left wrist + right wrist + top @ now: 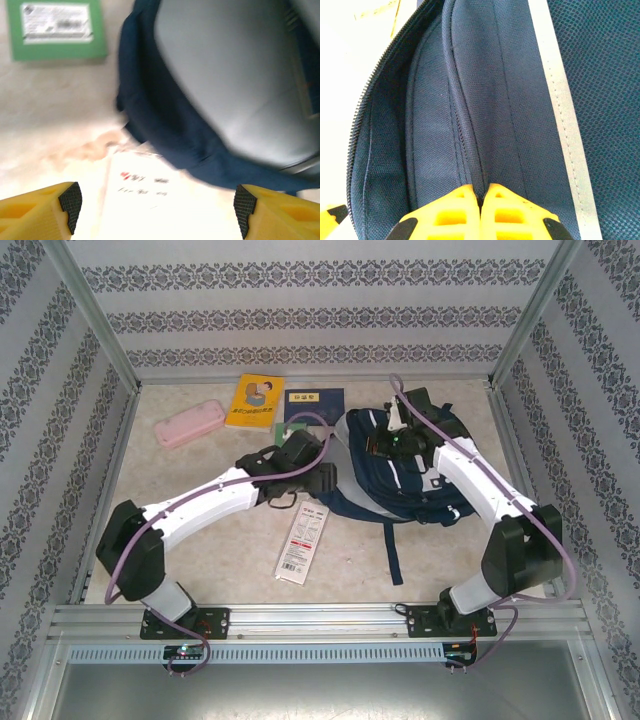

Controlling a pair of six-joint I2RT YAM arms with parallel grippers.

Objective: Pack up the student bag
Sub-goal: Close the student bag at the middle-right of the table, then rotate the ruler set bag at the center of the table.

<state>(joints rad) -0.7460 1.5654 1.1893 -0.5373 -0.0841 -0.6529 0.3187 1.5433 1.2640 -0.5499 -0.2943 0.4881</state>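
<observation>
Student bag (385, 492) lies on the table (230, 565) just ahead of both grippers with its zip open. Nothing appears to have gone in yet, so the packing looks barely begun. The right gripper (482, 194) has its yellow fingers pressed together on a raised fold of the bag's navy woven cloth. Fine zip teeth curve away on one side of them, and a pale reflective stripe runs along the other, with dark mesh beyond it. The left gripper (157, 209) hangs with its fingers spread wide, black ribbed pads facing each other. Between them lies a flat white packet (142, 195) printed in red; whether its far end touches the bag's soft blue rim or slips under it cannot be told. Past that rim shows smooth grey lining. Farther out, a thin green book (55, 30), a yellow book (257, 402) and a rounded pink case (190, 425) wait unpacked.
</observation>
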